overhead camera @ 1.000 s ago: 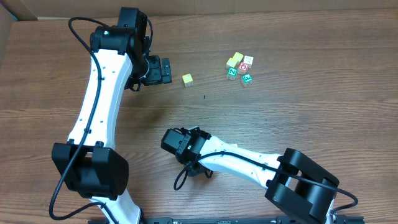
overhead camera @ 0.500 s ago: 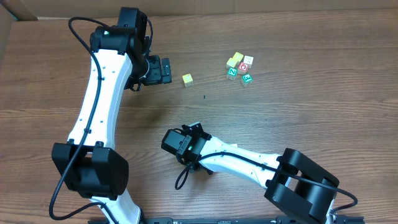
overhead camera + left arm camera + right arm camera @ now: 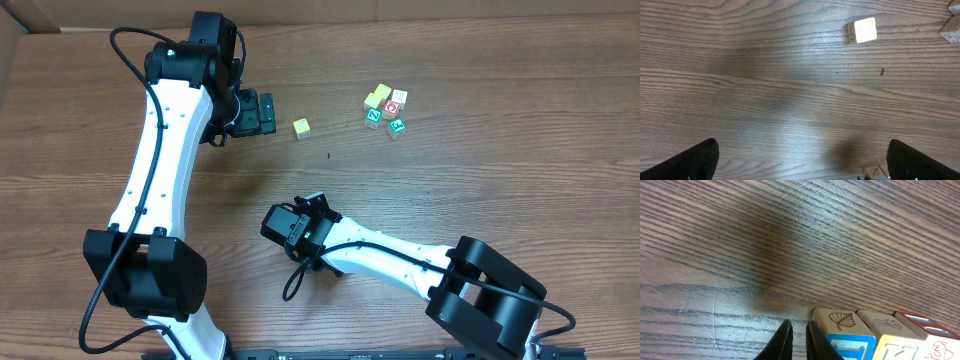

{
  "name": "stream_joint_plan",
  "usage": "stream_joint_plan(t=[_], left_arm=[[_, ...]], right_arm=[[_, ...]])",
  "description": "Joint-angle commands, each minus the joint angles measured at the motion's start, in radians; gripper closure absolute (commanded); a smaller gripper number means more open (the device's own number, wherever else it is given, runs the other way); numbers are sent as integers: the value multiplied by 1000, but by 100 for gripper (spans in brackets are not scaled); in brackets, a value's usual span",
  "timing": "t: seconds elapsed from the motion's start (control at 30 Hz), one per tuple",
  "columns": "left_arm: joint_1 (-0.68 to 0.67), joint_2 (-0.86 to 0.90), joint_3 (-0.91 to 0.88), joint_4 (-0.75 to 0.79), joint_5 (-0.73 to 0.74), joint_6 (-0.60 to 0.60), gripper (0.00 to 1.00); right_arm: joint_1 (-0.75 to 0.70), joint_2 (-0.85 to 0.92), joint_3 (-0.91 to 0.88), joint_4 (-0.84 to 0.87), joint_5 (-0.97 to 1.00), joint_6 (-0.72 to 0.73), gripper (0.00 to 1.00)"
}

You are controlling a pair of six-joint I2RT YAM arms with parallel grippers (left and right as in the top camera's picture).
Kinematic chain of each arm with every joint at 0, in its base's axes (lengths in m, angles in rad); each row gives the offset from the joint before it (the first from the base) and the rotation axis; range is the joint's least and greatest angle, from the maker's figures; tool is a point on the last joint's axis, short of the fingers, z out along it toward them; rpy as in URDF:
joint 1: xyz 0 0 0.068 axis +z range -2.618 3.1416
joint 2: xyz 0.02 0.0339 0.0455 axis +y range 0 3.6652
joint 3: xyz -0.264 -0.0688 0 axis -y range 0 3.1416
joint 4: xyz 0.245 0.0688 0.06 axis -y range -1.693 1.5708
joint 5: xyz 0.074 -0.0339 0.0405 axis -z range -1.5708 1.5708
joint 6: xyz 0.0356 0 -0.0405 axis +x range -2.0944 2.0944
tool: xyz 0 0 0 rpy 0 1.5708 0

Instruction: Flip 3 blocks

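While the right gripper sits low over the table, I see its fingers almost together, only a sliver of wood grain between them, clamped on nothing. Just right of them the blocks stand in a touching row running left to right: a blue-faced block with a leaf drawn on top, a pale yellow block, a cream-white block. Their letters are cut off, unreadable. Overhead, the right arm hides that row, yet I see the left gripper spread wide left of centre, holding nothing.
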State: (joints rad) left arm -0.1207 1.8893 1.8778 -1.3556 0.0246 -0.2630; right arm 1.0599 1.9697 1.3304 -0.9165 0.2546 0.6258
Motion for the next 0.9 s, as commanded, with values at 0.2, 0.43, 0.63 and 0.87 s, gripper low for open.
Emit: stream_joint_plan(t=[0.2,0.43,0.63,0.87], left_arm=[[-4,8,2,3,-6,-14,0],[-4,8,2,3,-6,-14,0],[-4,8,2,3,-6,-14,0],[-4,8,2,3,-6,-14,0]], right_arm=[[-19,-28,-3,19,22,6,86],[-24,-28,-3,14,22,6,83],[-24,-28,-3,31,27,6,82],[-52,-43,48,10,-55,6,82]])
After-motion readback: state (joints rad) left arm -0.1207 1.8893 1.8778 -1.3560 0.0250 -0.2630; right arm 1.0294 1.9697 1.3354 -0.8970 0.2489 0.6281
